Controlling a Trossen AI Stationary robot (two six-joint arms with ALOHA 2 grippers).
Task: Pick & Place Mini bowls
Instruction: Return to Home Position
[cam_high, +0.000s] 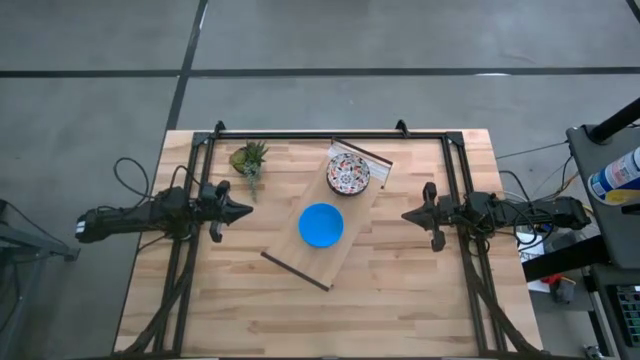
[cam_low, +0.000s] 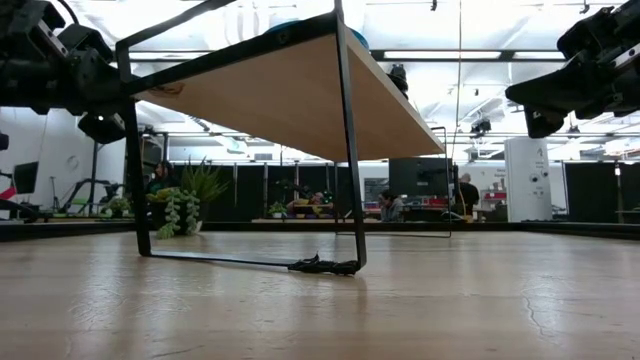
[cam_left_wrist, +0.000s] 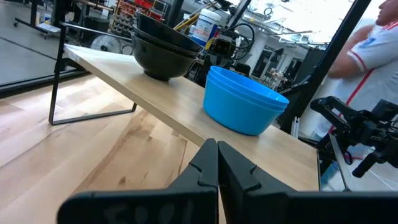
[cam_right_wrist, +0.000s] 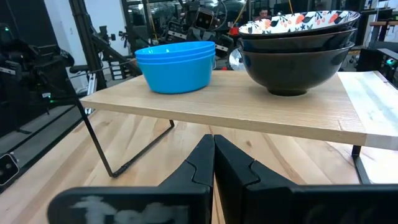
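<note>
As they nest, blue bowls (cam_high: 321, 225) (and patterned bowls (cam_high: 348, 174)) open upward.

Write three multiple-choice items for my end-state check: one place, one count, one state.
1. Where do the stacked bright blue round bowls stand? A on the raised light wooden shelf board; B on the floor; C in a drawer.
2. How many bowl stacks does it carry? A one; B two; C four.
3. Left gripper and right gripper? A both shut, empty; B both open; C both holding bowls.
A: wrist views show them on it. B: blue stack plus red-patterned white round bowls. A: fingers meet, nothing between.
</note>
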